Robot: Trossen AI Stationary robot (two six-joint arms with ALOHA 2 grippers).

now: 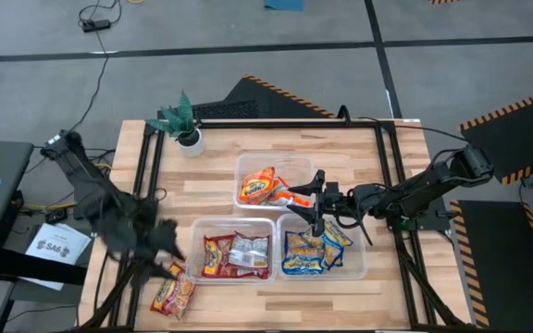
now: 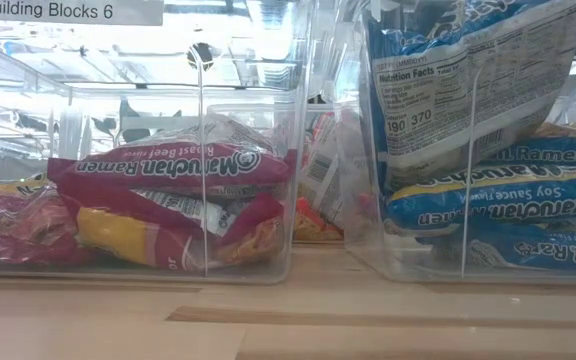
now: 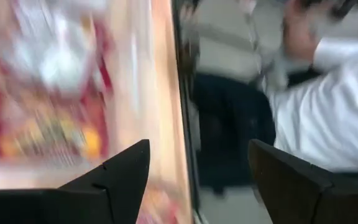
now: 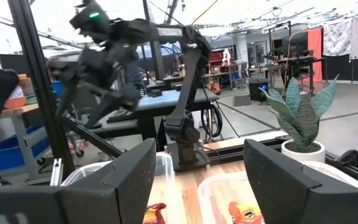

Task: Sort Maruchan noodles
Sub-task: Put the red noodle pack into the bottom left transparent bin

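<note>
High view: loose red noodle pkt [image 1: 173, 296], long axis diagonal.

Three clear plastic tubs [image 1: 272, 166] stand grouped on a pale wooden table [image 1: 220, 190], a small potted plant [image 1: 183, 122] in a white pot near its far left corner, and a white paper label [image 1: 55, 246] lying on the floor beside it.

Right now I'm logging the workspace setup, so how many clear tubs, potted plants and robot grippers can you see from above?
Clear tubs: 3 (orange-packet tub, red-packet tub, blue-packet tub)
Potted plants: 1 (plant)
Grippers: 2 (left gripper, right gripper)
Total: 6
</note>
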